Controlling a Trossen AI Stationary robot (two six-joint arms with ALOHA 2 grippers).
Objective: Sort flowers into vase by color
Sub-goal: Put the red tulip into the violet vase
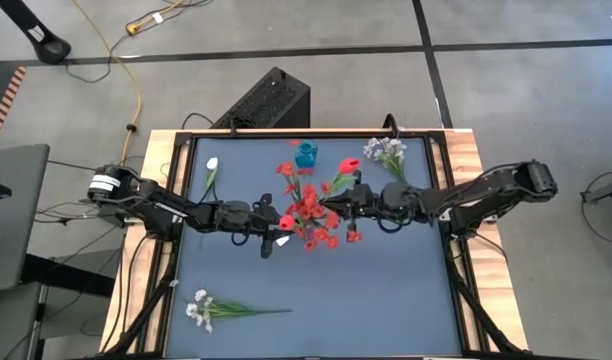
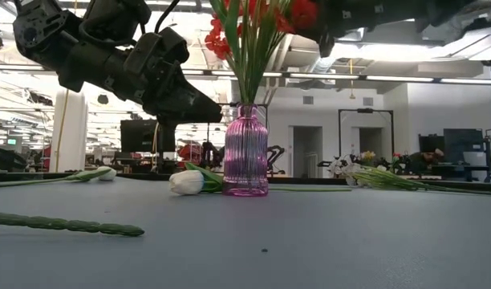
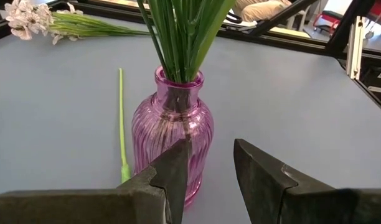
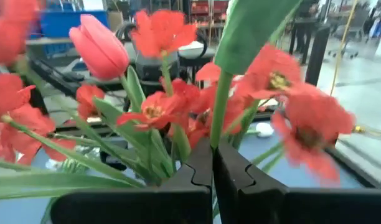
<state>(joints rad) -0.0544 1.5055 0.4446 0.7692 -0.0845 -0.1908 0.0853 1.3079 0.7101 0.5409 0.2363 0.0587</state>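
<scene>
A ribbed pink glass vase [image 2: 245, 152] stands mid-table, filled with red flowers [image 1: 311, 215] on green stems. My right gripper [image 4: 212, 165] reaches in from the table's right, above the vase, and is shut on one green stem among them. My left gripper [image 3: 209, 168] comes from the table's left and is open, its fingers just short of the vase's belly [image 3: 169, 127]. I cannot tell whether they touch it. A white tulip [image 2: 187, 182] lies on the table with its bloom against the vase's foot. My right gripper pinches a green stem [image 4: 220, 118] between its two fingers, below a broad green leaf [image 4: 253, 25]. The fingers come level from the table's right and lie across the stem. The stem stands nearly upright, running down into the bunch in the pink vase.
A small teal vase [image 1: 306, 154] stands near the far edge. Another white tulip [image 1: 212, 164] lies far left, a whitish spray [image 1: 386, 150] far right, and a white spray [image 1: 199, 310] near left. The first tulip's green stem [image 3: 122, 118] lies beside the pink vase.
</scene>
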